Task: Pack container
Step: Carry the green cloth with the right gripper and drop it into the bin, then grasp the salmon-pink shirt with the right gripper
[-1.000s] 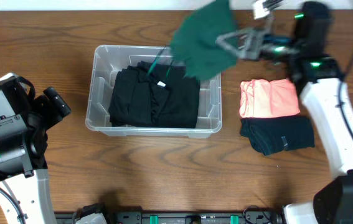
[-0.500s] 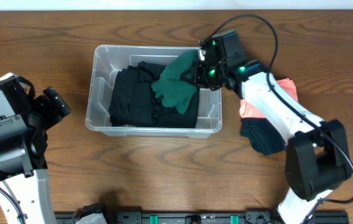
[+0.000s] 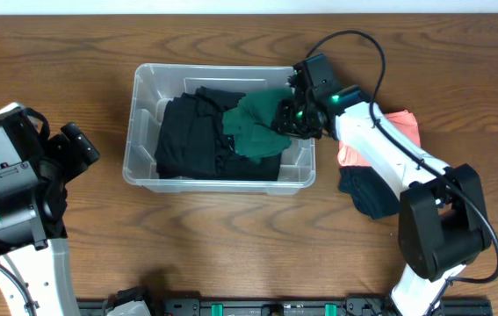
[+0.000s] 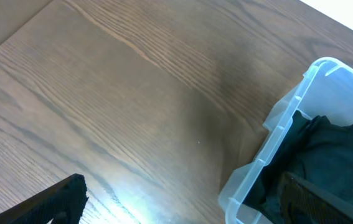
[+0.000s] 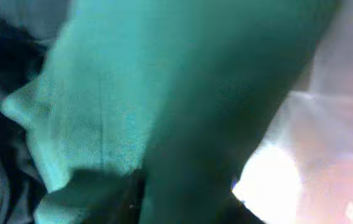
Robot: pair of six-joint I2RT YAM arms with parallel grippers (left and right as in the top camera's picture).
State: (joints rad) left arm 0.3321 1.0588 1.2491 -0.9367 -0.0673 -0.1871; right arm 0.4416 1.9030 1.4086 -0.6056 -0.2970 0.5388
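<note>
Right jaws low over right end of container [image 3: 219, 183], green garment [image 3: 257, 133] just beneath, atop black clothes [image 3: 187, 145]: likely drop-off spot. Gripping or not: cannot tell. Left jaws wide apart, empty, container well aside; probably parked out of way.

Green garment [image 3: 257, 132] was up in the air behind the container's [image 3: 143, 79] right rear corner, then hanging down into the container. Now it lies lower, bunched on the black clothes [image 3: 187, 145] inside, at the right side. Right arm [image 3: 380, 149] swung down and left, wrist now at the container's right wall, covering part of the pink folded garment [image 3: 402, 125].
</note>
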